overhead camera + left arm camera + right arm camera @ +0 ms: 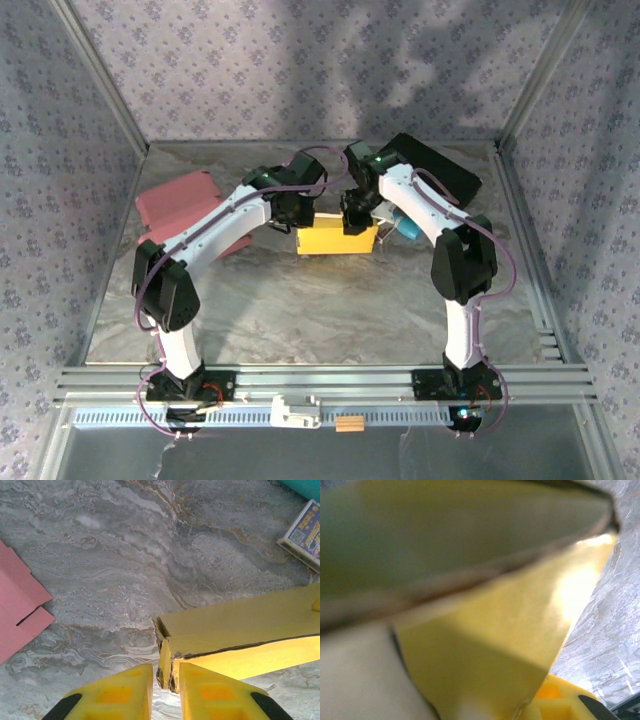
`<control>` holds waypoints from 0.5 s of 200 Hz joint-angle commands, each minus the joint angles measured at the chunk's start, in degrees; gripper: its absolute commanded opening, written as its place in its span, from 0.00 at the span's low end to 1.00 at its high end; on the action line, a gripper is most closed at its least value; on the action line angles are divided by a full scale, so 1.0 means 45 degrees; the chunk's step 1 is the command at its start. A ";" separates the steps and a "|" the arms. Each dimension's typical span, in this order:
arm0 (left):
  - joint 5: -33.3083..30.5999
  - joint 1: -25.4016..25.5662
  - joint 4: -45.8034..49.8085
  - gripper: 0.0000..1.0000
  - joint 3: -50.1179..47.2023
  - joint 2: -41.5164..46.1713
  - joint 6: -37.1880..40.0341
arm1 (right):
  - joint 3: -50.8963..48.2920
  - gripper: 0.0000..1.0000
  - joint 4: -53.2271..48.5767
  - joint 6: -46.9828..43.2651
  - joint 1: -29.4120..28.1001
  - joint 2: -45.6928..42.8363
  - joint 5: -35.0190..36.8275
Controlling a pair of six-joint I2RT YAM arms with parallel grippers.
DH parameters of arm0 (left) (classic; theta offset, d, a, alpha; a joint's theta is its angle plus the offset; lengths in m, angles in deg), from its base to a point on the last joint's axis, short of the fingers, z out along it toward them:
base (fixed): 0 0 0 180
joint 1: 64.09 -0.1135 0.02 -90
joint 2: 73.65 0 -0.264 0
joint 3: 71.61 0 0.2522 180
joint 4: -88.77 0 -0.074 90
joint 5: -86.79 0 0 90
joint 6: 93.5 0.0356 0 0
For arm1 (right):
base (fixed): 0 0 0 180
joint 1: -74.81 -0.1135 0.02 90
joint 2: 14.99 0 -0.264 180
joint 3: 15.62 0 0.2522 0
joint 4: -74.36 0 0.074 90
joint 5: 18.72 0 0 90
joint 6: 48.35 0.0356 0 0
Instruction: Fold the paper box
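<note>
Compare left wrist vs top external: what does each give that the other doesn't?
Left wrist: the left tool straddling the frayed near corner of the yellow box; a small printed carton up close; the slot cut in the pink cardboard.
Top external: both arms' poses, the right tool at the box's right end, and a flat black object at the far right.
Shared: yellow box, pink cardboard, marbled table.

Lilac floral walls point(300, 60) are enclosing a grey marbled bench point(320, 310); metal posts point(100, 75) are rising at its back corners; rails point(330, 378) are running along the near edge; shadows point(450, 50) are falling across the back wall.
</note>
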State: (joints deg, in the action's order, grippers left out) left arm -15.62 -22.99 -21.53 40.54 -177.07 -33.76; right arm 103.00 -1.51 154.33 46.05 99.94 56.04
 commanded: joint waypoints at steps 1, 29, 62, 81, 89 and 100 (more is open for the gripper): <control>-0.0365 -0.0052 0.0420 0.22 0.0421 -0.0105 0.0004 | -0.0411 0.22 -0.0222 -0.0039 0.0004 0.0337 0.0046; -0.0260 -0.0053 0.0565 0.20 0.0479 -0.0171 0.0143 | -0.0465 0.22 -0.0203 -0.0023 0.0003 0.0338 0.0048; -0.0107 -0.0052 0.0421 0.19 0.0209 -0.0201 0.0124 | -0.0490 0.22 -0.0181 -0.0041 0.0003 0.0319 0.0041; -0.0010 -0.0072 0.0396 0.16 0.0266 -0.0290 0.0162 | -0.0497 0.22 -0.0183 -0.0031 0.0004 0.0323 0.0029; -0.0026 -0.0071 0.0451 0.15 0.0302 -0.0337 0.0162 | -0.0491 0.22 -0.0172 -0.0037 0.0003 0.0318 0.0048; -0.0002 -0.0072 0.0422 0.13 0.0303 -0.0340 0.0162 | -0.0499 0.22 -0.0145 -0.0031 0.0005 0.0318 0.0023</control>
State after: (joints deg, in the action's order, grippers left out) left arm -15.86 -22.99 -20.92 40.69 -177.18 -33.50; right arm 102.91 -1.44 154.33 46.05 99.94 56.02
